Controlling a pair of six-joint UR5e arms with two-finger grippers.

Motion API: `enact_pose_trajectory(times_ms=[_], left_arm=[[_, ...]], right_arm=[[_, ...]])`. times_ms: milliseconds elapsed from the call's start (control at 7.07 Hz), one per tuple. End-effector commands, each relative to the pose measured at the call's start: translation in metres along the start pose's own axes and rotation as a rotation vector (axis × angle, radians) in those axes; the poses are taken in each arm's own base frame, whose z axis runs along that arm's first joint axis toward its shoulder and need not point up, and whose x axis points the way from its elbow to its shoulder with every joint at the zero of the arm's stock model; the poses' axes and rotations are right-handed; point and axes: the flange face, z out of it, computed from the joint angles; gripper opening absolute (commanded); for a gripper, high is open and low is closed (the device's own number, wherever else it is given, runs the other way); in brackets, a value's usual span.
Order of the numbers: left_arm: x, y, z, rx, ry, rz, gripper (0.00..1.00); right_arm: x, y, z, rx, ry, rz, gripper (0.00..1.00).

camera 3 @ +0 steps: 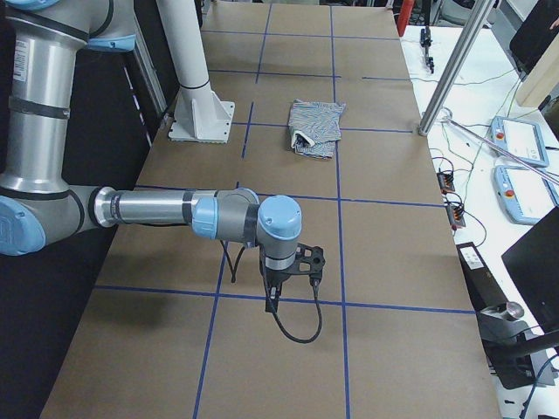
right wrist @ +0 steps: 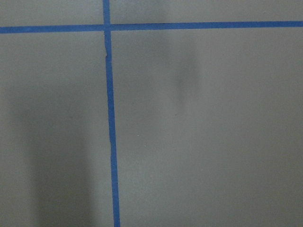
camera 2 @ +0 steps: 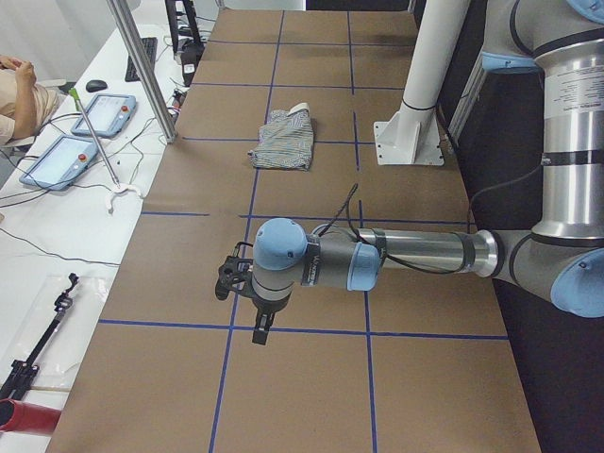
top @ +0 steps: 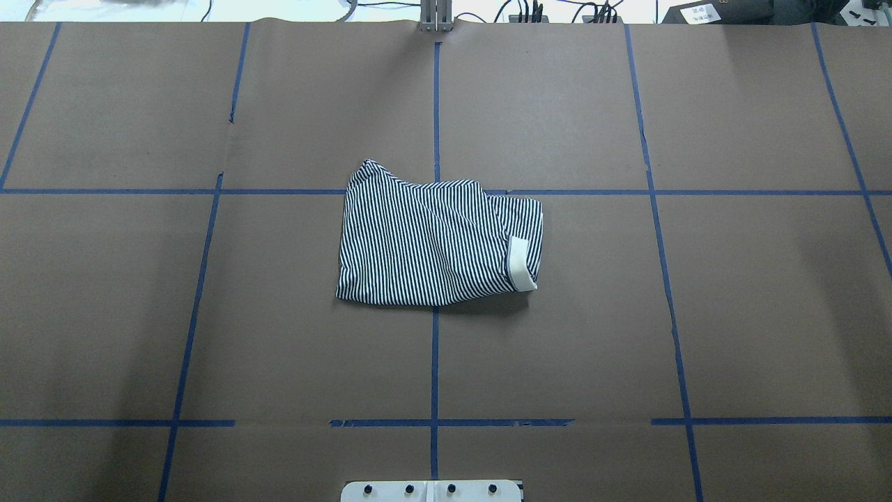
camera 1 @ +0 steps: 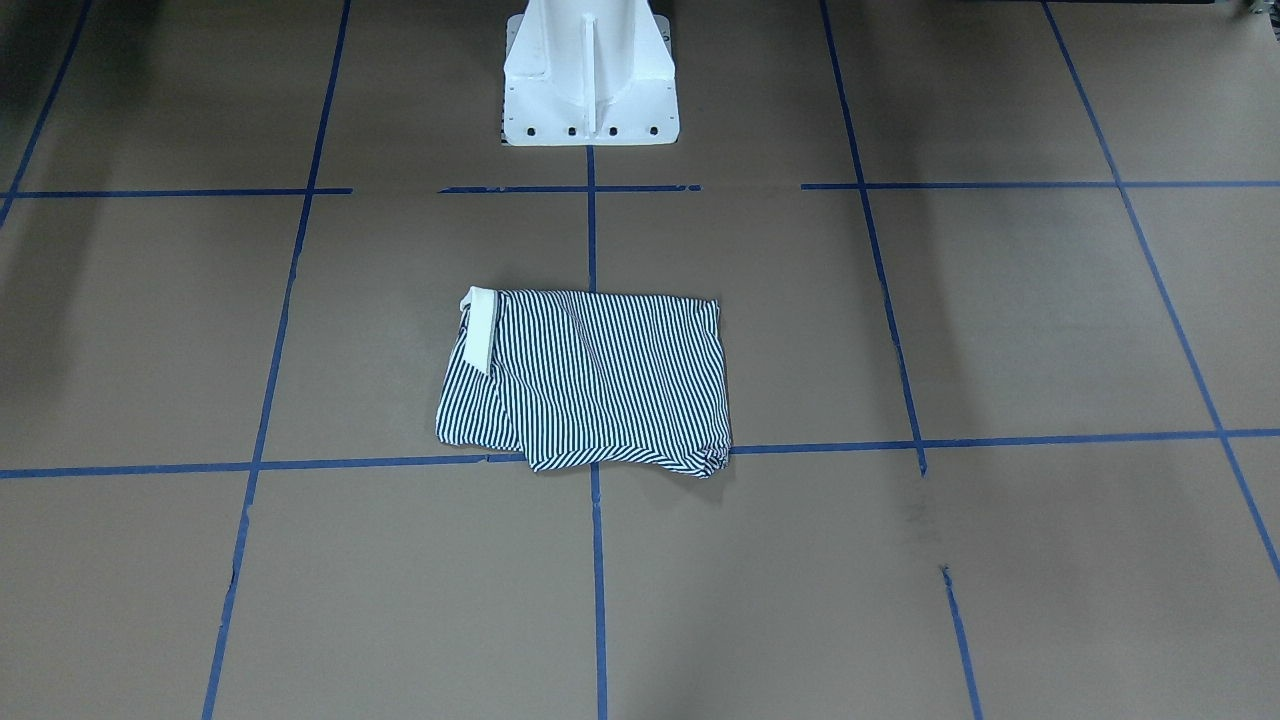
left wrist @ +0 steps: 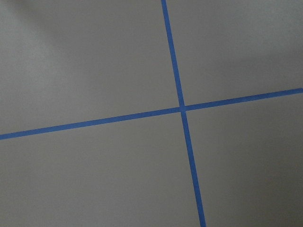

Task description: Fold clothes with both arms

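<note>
The clothes are one navy-and-white striped shirt lying folded into a compact rectangle at the table's middle. Its cream collar pokes out at one end. The side views show it small and far off. My left arm reaches over the table's left end, well away from the shirt, its gripper pointing down. My right arm does the same over the right end with its gripper. I cannot tell whether either gripper is open or shut. Both wrist views hold only brown table and blue tape.
Blue tape lines grid the brown table. The white pedestal base stands behind the shirt. Aluminium posts rise at the far edge. A side bench carries tablets and cables, with a person's arm beside it.
</note>
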Motion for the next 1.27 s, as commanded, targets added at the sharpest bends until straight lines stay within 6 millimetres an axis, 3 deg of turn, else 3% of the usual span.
enact_pose_trajectory(times_ms=[0, 142, 425, 708, 1132], left_arm=[[0.007, 0.000, 0.010, -0.021, 0.006, 0.018, 1.00], [0.018, -0.003, 0.023, -0.048, 0.017, 0.044, 1.00], [0.020, -0.001, 0.030, -0.065, 0.020, 0.044, 1.00], [0.021, -0.002, 0.029, -0.059, 0.026, 0.047, 1.00], [0.024, -0.003, 0.025, -0.057, 0.027, 0.048, 1.00]], right_arm=[[0.004, 0.001, 0.005, -0.013, 0.032, 0.001, 1.00], [0.004, 0.001, 0.004, -0.012, 0.030, 0.000, 1.00], [0.003, 0.000, 0.006, -0.017, 0.027, -0.006, 1.00], [0.006, 0.001, 0.015, -0.033, 0.015, -0.001, 1.00], [0.003, -0.002, 0.012, -0.022, 0.017, -0.010, 1.00]])
